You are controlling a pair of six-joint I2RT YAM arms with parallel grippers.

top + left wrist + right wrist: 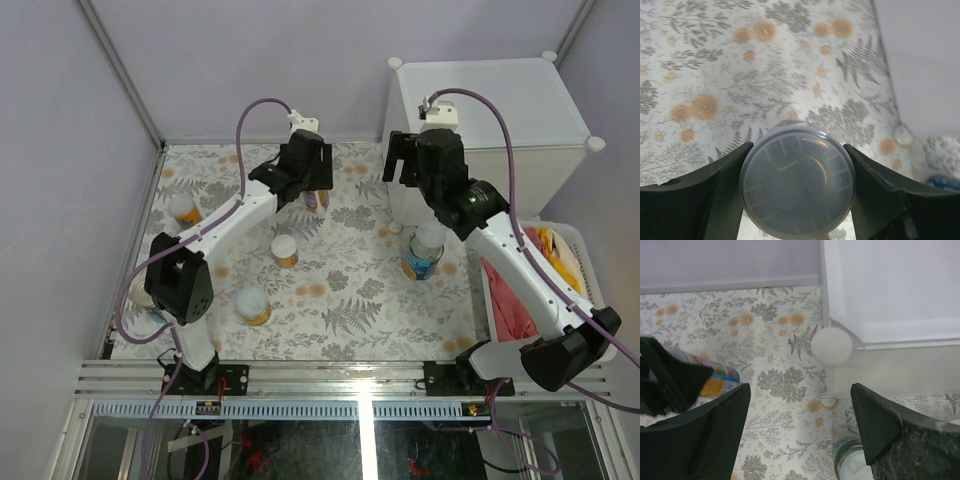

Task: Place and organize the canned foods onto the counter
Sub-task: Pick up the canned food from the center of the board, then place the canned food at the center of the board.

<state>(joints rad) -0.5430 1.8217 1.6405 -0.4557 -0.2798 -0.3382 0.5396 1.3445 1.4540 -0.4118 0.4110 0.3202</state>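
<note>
Canned foods, top view: all that show are on or above the floral cloth (350,300).

Held can (797,187), with a pale translucent lid, sits between the fingers (715,190) of the left gripper (797,150). Both fingers press against its sides. The right wrist view shows this can tilted and clear of the cloth, its label yellow-orange with some blue. Position: 12 o'clock from cloth centre, near the back wall.

Blue-labelled can (424,252) stands upright at 3 o'clock, just in front of the counter (500,110). Short orange can (284,250) is near centre, a second short can (252,305) at 7 o'clock, and a taller orange can (183,208) at 10 o'clock beside the left arm.

Counter is at 2 o'clock, white, with a round knob (831,346) on its near-left corner. Right gripper (800,395) hangs by that corner, jaws spread wide, only cloth, knob, counter and part of the blue-labelled can seen through the gap.

White basket (595,265) holding red and yellow fabric is at 4 o'clock, partly under the right arm.
</note>
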